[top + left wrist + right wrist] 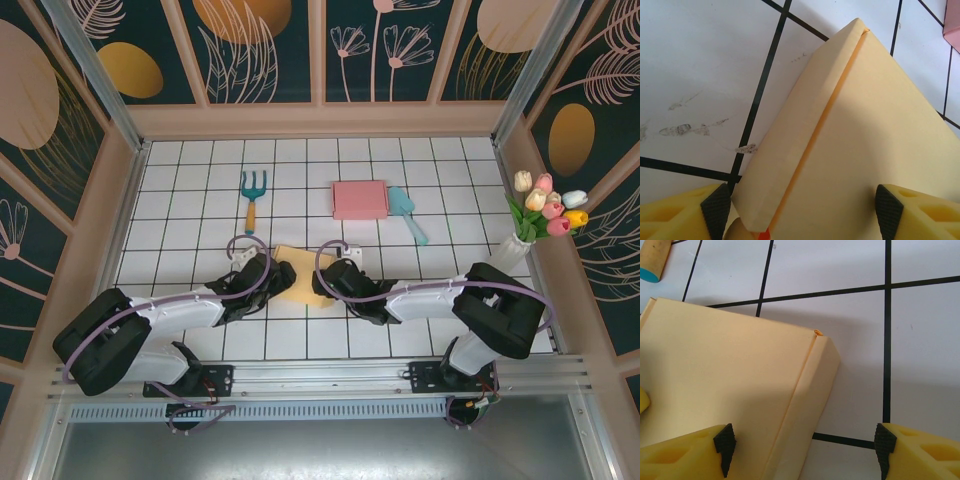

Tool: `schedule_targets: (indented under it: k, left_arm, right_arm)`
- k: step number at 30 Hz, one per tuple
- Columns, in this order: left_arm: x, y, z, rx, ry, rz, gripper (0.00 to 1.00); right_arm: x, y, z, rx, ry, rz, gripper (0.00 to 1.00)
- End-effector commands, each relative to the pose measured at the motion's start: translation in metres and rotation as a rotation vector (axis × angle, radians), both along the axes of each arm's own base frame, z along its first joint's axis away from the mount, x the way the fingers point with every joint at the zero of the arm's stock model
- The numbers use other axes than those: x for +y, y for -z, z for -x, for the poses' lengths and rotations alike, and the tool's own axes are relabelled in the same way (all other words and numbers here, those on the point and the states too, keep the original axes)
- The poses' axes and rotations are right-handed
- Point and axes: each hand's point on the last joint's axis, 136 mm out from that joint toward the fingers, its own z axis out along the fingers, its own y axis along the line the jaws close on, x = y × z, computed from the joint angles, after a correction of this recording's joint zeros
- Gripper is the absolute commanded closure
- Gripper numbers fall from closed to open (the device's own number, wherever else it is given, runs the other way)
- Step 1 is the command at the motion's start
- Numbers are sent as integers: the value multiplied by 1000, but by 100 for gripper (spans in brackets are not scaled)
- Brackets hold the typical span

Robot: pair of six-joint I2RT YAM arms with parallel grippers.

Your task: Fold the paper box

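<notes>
From the top external camera, a flat pale yellow paper box [298, 283] is seen lying on the white tiled table [440, 170], near its front edge and about midway across. It is flanked by the left gripper [272, 276] on one side and the right gripper [330, 279] on the other, both low over its edges. Farther back, a blue garden fork with a wooden handle [252, 199], a flat pink rectangular box [360, 200] and a teal hand trowel [408, 214] are laid out well apart from the yellow box. A white vase of tulips [543, 215] stands at the right side.

In the left wrist view, the left gripper [801, 214] is shown with its jaws spread wide and nothing clamped. One black pad [715, 212] sits just beside the box's folded side flap, while the other is over the box's flat panel. The paper box [865, 140] fills the space between them, a crease running along the flap. A pink corner [953, 24] is caught at the upper right.

In the right wrist view, the right gripper [805, 447] is likewise held open. One pad [725, 446] is over the paper box [725, 375] and the other is above bare tile. The box's side flap is bent along a crease near its edge. A wooden handle end with a blue-green tip [652, 261] lies at the upper left.
</notes>
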Motion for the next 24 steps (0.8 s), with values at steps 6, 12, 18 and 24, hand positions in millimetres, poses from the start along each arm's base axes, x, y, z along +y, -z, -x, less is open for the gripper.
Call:
schedule_targets:
  k: [6,12,18,24]
  left_arm:
    - [5,17,2,28,-21,-32,24]
    - [8,24,3,38,-25,-51,24]
    - [10,28,3,41,-30,-63,24]
    - [9,27,3,39,-29,-59,24]
  right_arm:
    - [-17,5,6,3,8,88,23]
    - [-26,-5,8,-16,22,102,23]
    - [-31,-19,18,-31,52,97,23]
    - [-15,-18,40,5,20,-5,26]
